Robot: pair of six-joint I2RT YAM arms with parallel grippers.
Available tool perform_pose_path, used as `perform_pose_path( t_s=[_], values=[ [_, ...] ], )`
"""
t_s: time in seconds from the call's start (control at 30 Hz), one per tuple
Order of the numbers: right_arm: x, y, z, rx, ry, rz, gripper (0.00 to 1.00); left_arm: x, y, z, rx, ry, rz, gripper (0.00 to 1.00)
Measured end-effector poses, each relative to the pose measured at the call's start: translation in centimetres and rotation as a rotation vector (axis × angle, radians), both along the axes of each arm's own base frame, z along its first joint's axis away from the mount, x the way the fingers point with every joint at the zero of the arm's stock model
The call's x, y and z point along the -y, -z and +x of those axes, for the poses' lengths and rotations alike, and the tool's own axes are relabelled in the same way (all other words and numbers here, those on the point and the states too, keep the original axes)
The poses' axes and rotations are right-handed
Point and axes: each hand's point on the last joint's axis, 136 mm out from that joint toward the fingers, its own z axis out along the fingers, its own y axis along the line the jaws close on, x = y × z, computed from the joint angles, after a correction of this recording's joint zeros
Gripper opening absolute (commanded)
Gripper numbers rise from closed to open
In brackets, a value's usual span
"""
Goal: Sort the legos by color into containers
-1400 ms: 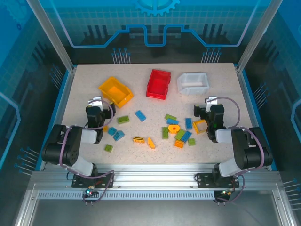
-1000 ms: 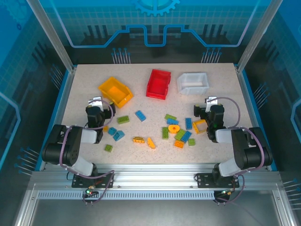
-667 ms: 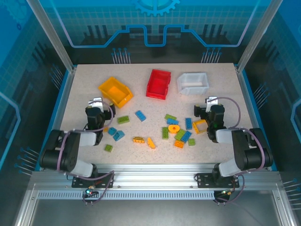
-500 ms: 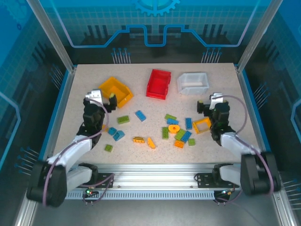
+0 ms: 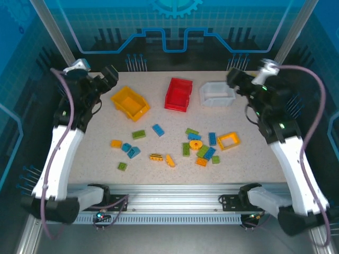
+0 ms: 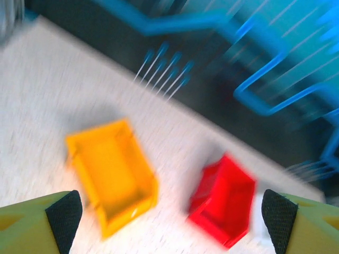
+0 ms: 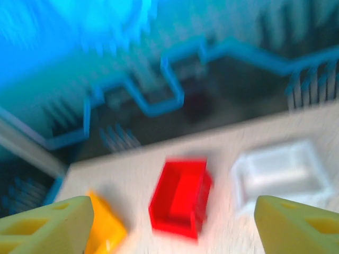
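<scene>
Both arms have just swung up from their low crouch: the left gripper [image 5: 106, 78] now hangs high beside the yellow bin [image 5: 130, 102], its jaws apart and empty. The red bin [image 5: 178, 94] and the white bin [image 5: 217, 93] look as bare as the yellow one, and the bricks [image 5: 195, 144] lie scattered mid-table [image 5: 254, 159], so I'd say sorting hasn't begun. The right gripper [image 5: 237, 79] is up by the white bin, jaws likewise apart, holding nothing.
</scene>
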Motion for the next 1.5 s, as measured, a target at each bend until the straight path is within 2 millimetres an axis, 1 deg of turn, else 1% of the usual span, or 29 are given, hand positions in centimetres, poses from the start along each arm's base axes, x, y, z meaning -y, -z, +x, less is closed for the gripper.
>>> perform_pose_path(
  t_s=[0.07, 0.13, 0.17, 0.23, 0.27, 0.33, 0.43, 0.53, 0.63, 0.73, 0.87, 1.0, 1.07, 1.13, 1.2, 1.3, 1.43, 1.5],
  values=[
    [-3.4, 6.1, 2.6, -0.184, -0.058, -0.042, 0.81, 0.0, 6.1, 0.8, -0.201, 0.004, -0.014, 0.88],
    [-5.7, 12.0, 4.5, -0.346, -0.090, -0.084, 0.80, -0.2, 10.8, 1.1, -0.349, 0.004, -0.025, 0.88],
    [-6.5, 15.1, 5.4, -0.425, -0.100, -0.105, 0.80, -0.3, 12.7, 1.3, -0.405, 0.002, -0.029, 0.88],
    [-7.5, 19.7, 6.7, -0.536, -0.110, -0.135, 0.79, -0.7, 15.7, 1.5, -0.488, -0.001, -0.035, 0.88],
    [-7.9, 21.4, 7.3, -0.576, -0.113, -0.146, 0.79, -0.8, 17.0, 1.7, -0.522, 0.002, -0.035, 0.88],
    [-8.5, 23.8, 8.5, -0.625, -0.116, -0.161, 0.77, -0.9, 18.8, 2.0, -0.569, 0.007, -0.034, 0.86],
    [-9.6, 25.1, 10.5, -0.641, -0.125, -0.161, 0.73, -1.0, 20.9, 2.7, -0.610, 0.018, -0.033, 0.82],
    [-10.4, 25.2, 12.6, -0.630, -0.128, -0.153, 0.68, -0.9, 22.0, 3.4, -0.627, 0.037, -0.026, 0.77],
    [-10.4, 25.7, 14.1, -0.634, -0.118, -0.149, 0.64, -0.9, 22.4, 4.0, -0.629, 0.051, -0.014, 0.74],
    [-10.0, 26.7, 15.1, -0.656, -0.099, -0.150, 0.63, -0.9, 22.8, 4.5, -0.631, 0.057, -0.007, 0.73],
    [-9.0, 28.6, 15.6, -0.703, -0.074, -0.166, 0.60, -1.2, 23.2, 4.5, -0.640, 0.058, 0.018, 0.70],
    [-8.7, 30.2, 16.1, -0.731, -0.065, -0.188, 0.52, -1.4, 23.6, 4.8, -0.638, 0.070, 0.041, 0.58],
    [-8.7, 30.7, 16.2, -0.740, -0.065, -0.195, 0.48, -1.5, 24.0, 4.8, -0.644, 0.077, 0.050, 0.53],
    [-8.6, 31.2, 16.2, -0.747, -0.064, -0.205, 0.44, -1.6, 24.6, 4.9, -0.657, 0.088, 0.066, 0.52],
    [-8.4, 31.4, 16.1, -0.756, -0.061, -0.214, 0.39, -1.7, 25.3, 4.9, -0.670, 0.092, 0.077, 0.48],
    [-8.2, 31.4, 16.1, -0.751, -0.061, -0.237, 0.34, -1.8, 25.8, 4.8, -0.683, 0.111, 0.095, 0.37],
    [-8.0, 31.4, 16.0, -0.748, -0.054, -0.270, 0.27, -1.7, 25.7, 5.3, -0.670, 0.145, 0.123, 0.24],
    [-8.0, 31.4, 16.0, -0.741, -0.051, -0.294, 0.23, -1.6, 25.4, 5.7, -0.652, 0.166, 0.140, 0.19]
  ],
)
